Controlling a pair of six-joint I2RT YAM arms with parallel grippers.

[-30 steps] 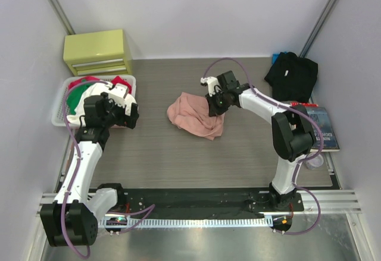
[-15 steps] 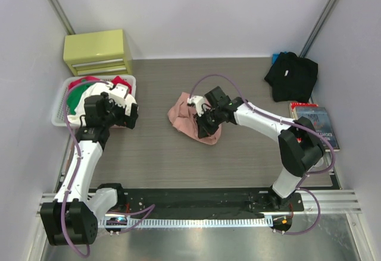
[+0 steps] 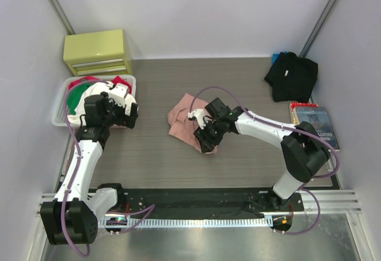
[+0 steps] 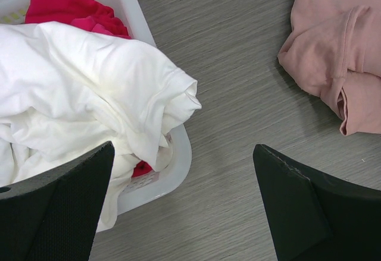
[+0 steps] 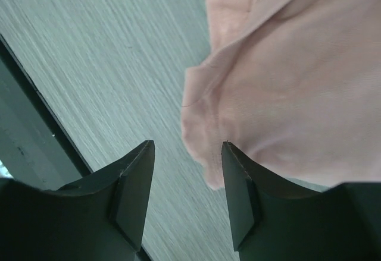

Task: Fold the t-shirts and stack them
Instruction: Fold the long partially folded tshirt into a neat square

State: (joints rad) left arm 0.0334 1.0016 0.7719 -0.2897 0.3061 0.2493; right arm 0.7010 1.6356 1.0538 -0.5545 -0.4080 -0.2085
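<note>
The salmon-pink t-shirt (image 3: 183,113) lies crumpled at mid-table, its near corner pulled toward the arms. My right gripper (image 3: 205,143) sits low over that corner, jaws open. In the right wrist view the pink hem (image 5: 208,154) hangs loose between the parted fingers (image 5: 136,184), pinched by neither; the gripper (image 5: 187,147) holds nothing. The black t-shirt (image 3: 292,75) lies bunched at the far right. My left gripper (image 3: 132,115) hovers by the basket, wide open and empty (image 4: 184,213); the pink shirt (image 4: 339,47) shows at the upper right of its view.
A white laundry basket (image 3: 59,105) at the left holds white (image 4: 77,88), red and green clothes. A yellow-green drawer box (image 3: 98,52) stands behind it. A book (image 3: 321,128) lies at the right edge. Bare wood table (image 4: 238,94) separates basket and pink shirt.
The right arm swept from the shirt's far right side down toward the near edge, dragging a fold with it, then its jaws parted and let the cloth go. The left arm stayed still.
</note>
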